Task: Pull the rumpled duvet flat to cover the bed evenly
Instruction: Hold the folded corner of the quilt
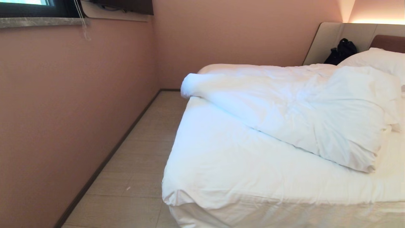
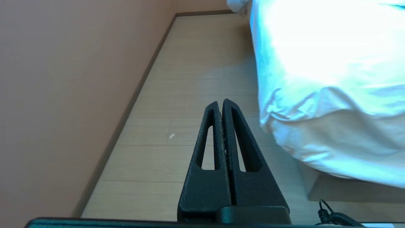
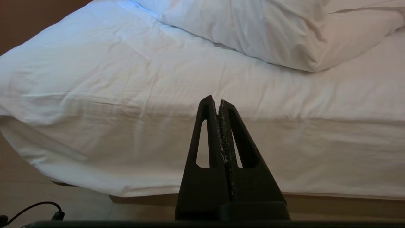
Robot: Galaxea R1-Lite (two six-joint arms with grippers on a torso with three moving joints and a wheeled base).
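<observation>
Lying bunched diagonally across the bed [image 1: 221, 164], the duvet [image 1: 284, 107].

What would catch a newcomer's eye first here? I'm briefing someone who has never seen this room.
The duvet stands out: a puffy white heap bunched diagonally across the far part of the bed, leaving the near sheet bare. A black bag sits against the padded headboard beside a pillow. Both grippers are shut and empty: the left gripper over the floor strip by the pink wall, the right gripper facing the bed's near edge.
</observation>
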